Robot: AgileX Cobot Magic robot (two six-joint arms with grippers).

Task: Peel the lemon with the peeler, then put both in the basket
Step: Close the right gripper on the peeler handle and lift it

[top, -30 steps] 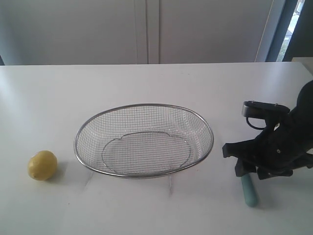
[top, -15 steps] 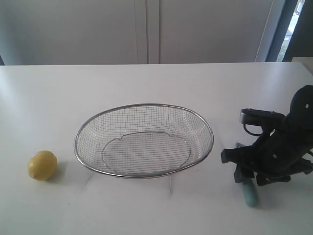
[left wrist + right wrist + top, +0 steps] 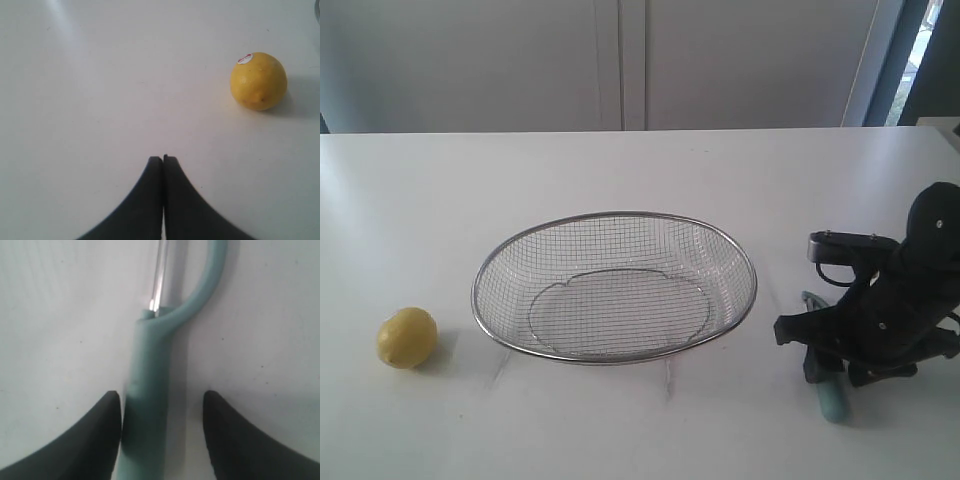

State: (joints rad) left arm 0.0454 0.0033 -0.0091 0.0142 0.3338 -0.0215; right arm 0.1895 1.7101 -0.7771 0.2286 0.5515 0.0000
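The right gripper [image 3: 161, 396], spread, straddles the slim teal plastic peeler [image 3: 152, 355] on the white worktop [image 3: 620, 160], right of the oval silver wire-mesh basket [image 3: 615, 214]. Its handle sits off-centre in the gap: centre it first, then close squarely. The left gripper [image 3: 163, 159] is pressed together.

A wide white table [image 3: 620, 165] is stretching across the room, its far edge running level from side to side. Behind it, a pale grey wall [image 3: 460, 60] is rising, with a narrow vertical strip [image 3: 633, 60] splitting it into panels. At the far right, a window [image 3: 925, 45] is letting in bright daylight beside a slanting blue-grey frame [image 3: 890, 60]. Soft, even light is falling over the tabletop.
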